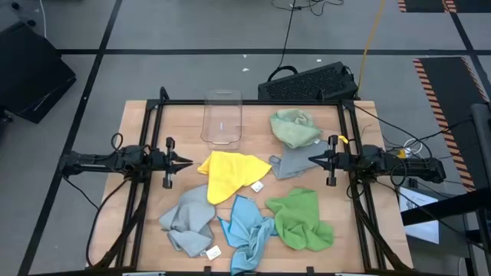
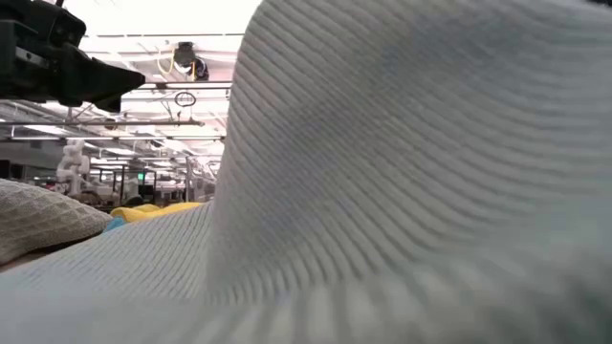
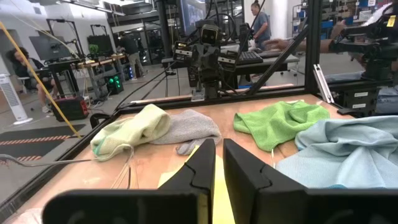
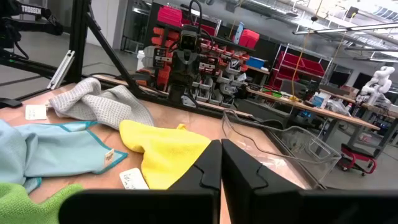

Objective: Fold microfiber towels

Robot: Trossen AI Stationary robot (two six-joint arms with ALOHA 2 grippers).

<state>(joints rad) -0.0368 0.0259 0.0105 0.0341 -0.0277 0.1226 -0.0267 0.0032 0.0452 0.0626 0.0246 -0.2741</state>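
Six limp, light towels (image 1: pixel 229 175) are lying crumpled across the counter (image 1: pixel 138 134), probably best pinched at a corner, while the left pincer (image 1: pixel 188 162) and right pincer (image 1: pixel 312 159) are hovering closed and empty at either side.

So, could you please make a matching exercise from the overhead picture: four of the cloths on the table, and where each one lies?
Things:
1. yellow towel
2. pale green towel
3. bright green towel
4. light blue towel

Places:
A. near edge, between a grey towel and the bright green one
B. far side, right of the clear plastic bin
C. table centre
D. near right part

Pairs: 1-C, 2-B, 3-D, 4-A
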